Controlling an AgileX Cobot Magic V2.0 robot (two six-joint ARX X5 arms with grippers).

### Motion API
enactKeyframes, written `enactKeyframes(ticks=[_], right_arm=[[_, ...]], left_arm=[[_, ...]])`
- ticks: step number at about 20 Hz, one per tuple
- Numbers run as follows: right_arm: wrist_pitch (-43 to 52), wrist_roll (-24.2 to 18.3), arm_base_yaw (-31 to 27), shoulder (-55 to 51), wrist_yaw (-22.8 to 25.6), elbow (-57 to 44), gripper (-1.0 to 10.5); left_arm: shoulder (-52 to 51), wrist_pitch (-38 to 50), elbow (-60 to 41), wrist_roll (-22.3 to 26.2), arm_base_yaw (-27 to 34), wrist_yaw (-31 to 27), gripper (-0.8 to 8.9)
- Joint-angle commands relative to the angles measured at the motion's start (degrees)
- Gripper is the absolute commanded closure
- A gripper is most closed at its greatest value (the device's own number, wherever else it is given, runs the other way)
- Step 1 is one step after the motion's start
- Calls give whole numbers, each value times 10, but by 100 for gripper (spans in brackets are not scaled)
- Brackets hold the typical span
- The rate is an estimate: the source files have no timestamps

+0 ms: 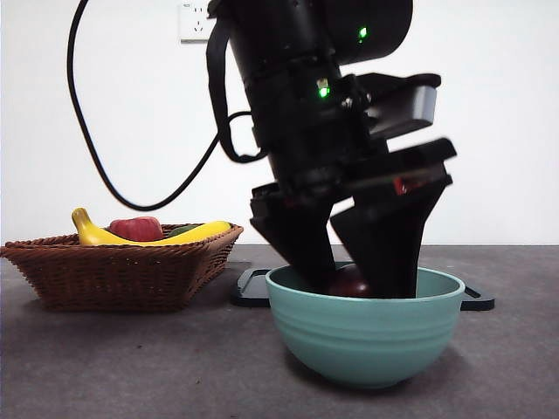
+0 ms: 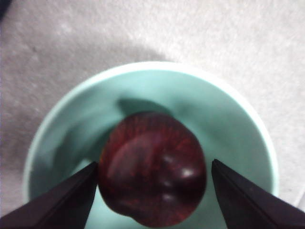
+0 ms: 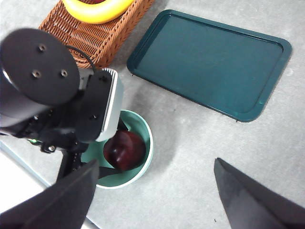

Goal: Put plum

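**Plum's down in the bowl, left claw straddling it**

So the left gripper [image 2: 152, 191] is reaching straight down into the mint-green bowl [image 1: 365, 336], and the plum [image 2: 152, 168] sits right between its two jaws, low inside the bowl. In the left wrist view one jaw looks like it's just touching the skin while the other shows a sliver of bowl between it and the fruit, so I'd call the claw loosened around the plum, not squeezing it. The plum's basically round, no long axis to worry about, and it lies dead centre under the claw, so going straight up should clear it.

The right gripper [image 3: 157, 200] hangs high above the table, spread wide, holding nothing.

Count: one plum, one bowl, one dark green tray [image 3: 209, 64] beyond the bowl, one wicker basket [image 1: 122, 266] off to the left holding one banana [image 1: 148, 234] I can make out plus one red fruit [image 1: 135, 229].
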Motion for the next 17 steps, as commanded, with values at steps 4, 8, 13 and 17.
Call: enactKeyframes(ticks=[4, 8, 13, 17], right_arm=[[3, -2, 3, 4, -2, 11, 559], [3, -2, 3, 4, -2, 11, 559], [3, -2, 3, 4, -2, 11, 559], [3, -2, 3, 4, -2, 11, 559]], left_arm=[[-19, -37, 85, 2, 10, -4, 429], [-91, -35, 103, -18, 51, -6, 429], [-217, -55, 103, -45, 143, -5, 429], [-317, -95, 87, -46, 219, 16, 430]])
